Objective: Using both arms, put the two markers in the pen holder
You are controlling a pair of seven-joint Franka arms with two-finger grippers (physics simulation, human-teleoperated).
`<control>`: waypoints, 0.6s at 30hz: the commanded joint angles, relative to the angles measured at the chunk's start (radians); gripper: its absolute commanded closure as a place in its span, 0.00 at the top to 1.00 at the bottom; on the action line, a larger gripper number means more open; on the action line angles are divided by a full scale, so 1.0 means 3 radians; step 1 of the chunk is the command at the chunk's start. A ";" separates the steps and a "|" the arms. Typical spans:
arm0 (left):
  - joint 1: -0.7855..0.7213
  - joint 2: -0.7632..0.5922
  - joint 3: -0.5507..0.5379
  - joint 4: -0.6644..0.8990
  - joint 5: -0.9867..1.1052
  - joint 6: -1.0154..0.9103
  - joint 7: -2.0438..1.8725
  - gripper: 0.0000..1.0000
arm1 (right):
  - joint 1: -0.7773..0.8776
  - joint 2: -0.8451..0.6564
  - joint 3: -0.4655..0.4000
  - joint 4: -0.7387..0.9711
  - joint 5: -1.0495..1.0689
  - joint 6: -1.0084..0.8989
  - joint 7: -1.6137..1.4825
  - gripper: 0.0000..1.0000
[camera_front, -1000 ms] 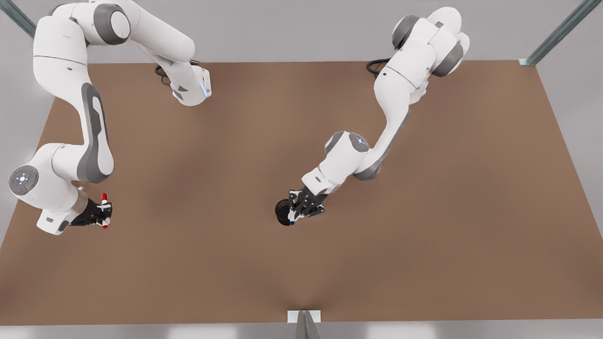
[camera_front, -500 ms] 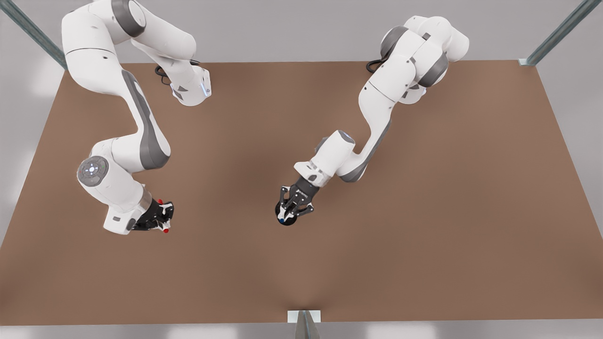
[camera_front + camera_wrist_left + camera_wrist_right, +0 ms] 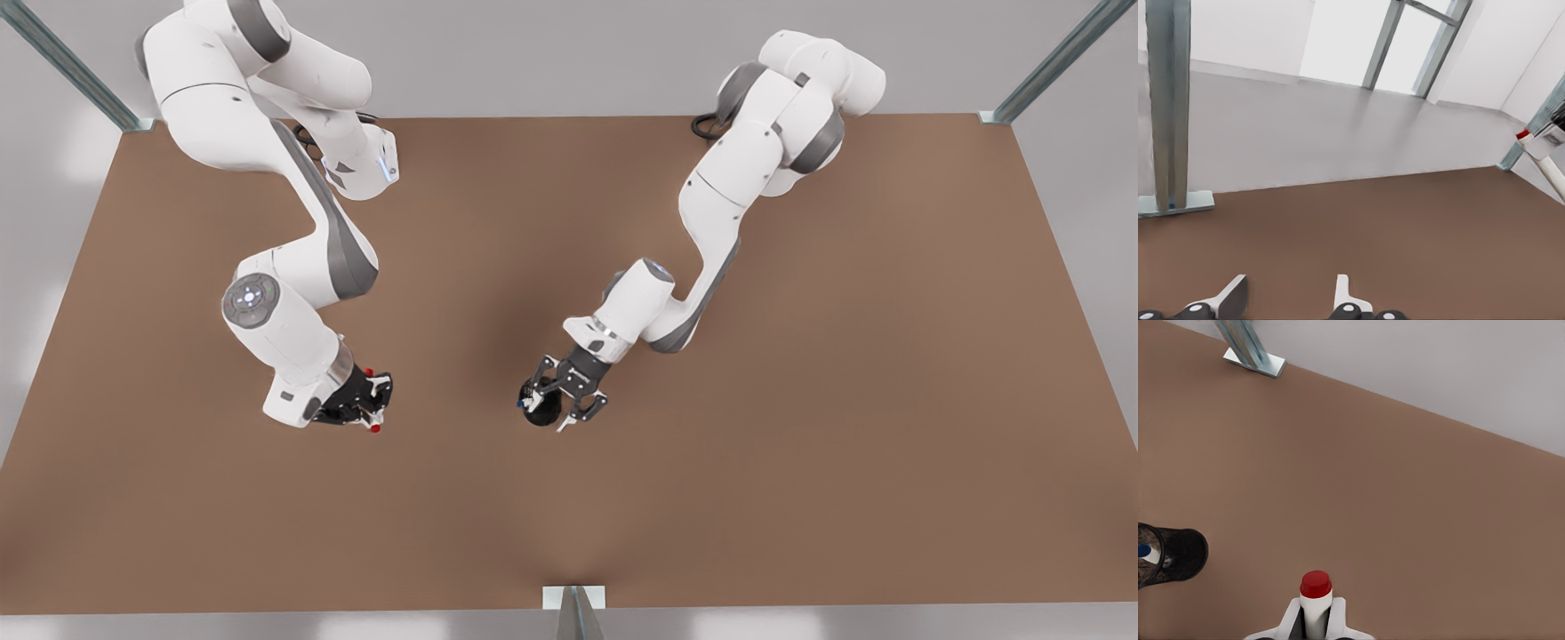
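Looking across the brown tabletop [image 3: 800,400], you see one pen holder [image 3: 538,410] near its middle holding one blue marker [image 3: 521,404]; your left gripper [image 3: 573,404] gapes empty beside it, your right gripper [image 3: 369,411] pinches one red marker [image 3: 1316,600].

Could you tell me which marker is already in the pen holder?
The blue-capped marker, inside the pen holder; the red-capped marker is gripped by the right end effector, apart from it.

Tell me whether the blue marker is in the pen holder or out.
In. The blue marker stands inside the pen holder, and the left claw beside it is open with nothing between its fingers.
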 commanded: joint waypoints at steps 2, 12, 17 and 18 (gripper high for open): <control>0.0886 -0.0093 -0.0515 -0.0037 0.0455 -0.0670 0.0173 1.00 | 0.0101 -0.0004 0.0001 0.0002 -0.0040 0.0111 0.1083 0.22; 0.3050 -0.1100 -0.1697 0.1032 0.1248 -0.6433 -0.0185 1.00 | 0.0950 0.0492 -0.0045 0.0651 -0.0387 0.0694 0.2147 0.22; 0.1516 -0.2374 0.0389 0.0199 0.0169 -0.6198 -0.0272 1.00 | 0.1431 0.0768 -0.0229 0.0943 -0.0735 0.0970 0.2709 0.22; 0.1511 -0.2379 0.0394 0.0163 0.0169 -0.6182 -0.0272 1.00 | 0.1589 0.0773 -0.0382 0.0953 -0.0755 0.0995 0.2811 0.22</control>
